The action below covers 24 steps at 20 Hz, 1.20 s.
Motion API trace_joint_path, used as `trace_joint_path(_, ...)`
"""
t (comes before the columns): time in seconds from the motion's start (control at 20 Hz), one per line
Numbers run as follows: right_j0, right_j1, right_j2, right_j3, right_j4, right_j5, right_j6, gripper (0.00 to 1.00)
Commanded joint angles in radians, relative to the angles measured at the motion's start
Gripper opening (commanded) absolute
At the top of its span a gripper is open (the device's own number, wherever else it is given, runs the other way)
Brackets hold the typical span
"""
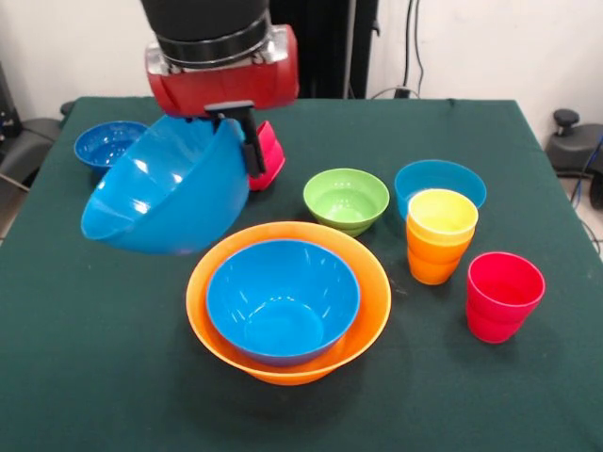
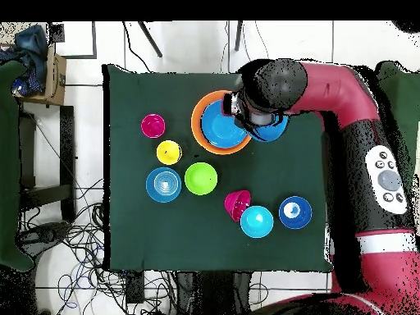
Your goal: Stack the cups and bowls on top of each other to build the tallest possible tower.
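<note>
gripper clamping tilted blue bowl aloft

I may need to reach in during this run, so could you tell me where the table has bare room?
The near strip of the table, in front of the orange bowl, is bare in the front view. Bare cloth also lies below the green bowl in the overhead view. It is crowded around the green bowl, the yellow cup and the red cup.

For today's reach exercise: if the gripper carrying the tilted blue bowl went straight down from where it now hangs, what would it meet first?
Probably the orange bowl's rim; the gripper and its held blue bowl hang beside the tower. Depth is unclear.
</note>
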Motion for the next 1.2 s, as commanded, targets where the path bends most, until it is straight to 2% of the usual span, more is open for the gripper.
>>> trace_joint_path(0.05, 0.062, 0.081, -0.078, -0.078, -0.008, 0.077, 0.041, 0.00)
trace_joint_path(0.85, 0.118, 0.100, -0.150, 0.018, -0.044, -0.071, 0.073, 0.00)
trace_joint_path(1.2, 0.149, 0.117, -0.181, 0.020, -0.052, -0.106, 0.077, 0.00)
